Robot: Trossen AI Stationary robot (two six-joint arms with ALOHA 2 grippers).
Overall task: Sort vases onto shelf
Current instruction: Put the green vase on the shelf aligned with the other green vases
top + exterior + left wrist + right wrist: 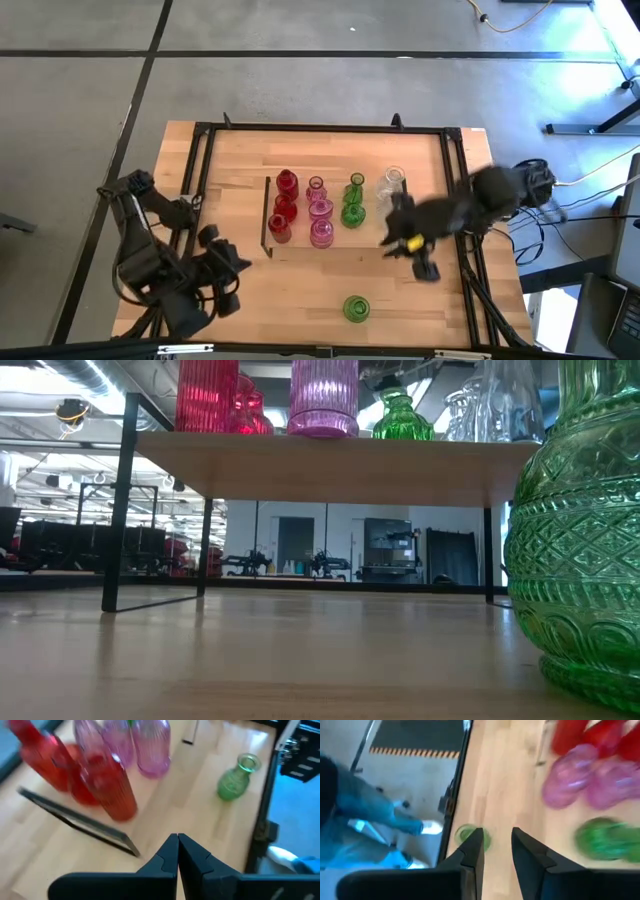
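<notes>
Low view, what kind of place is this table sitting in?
Probably a lab or workshop: a bare concrete floor, loose cables and, behind the shelf, dark equipment benches under ceiling lights.

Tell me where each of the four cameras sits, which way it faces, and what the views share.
High: above the table, looking straight down on the shelf, the left gripper and the right gripper.
Low: at tabletop height, looking level under the shelf; no arm shows.
Left wrist: on the left arm, facing the red vases past its shut gripper.
Right wrist: on the right arm, looking down past its open gripper; a person's legs beyond the table.
Shared: the lone green vase appears in all four.
</notes>
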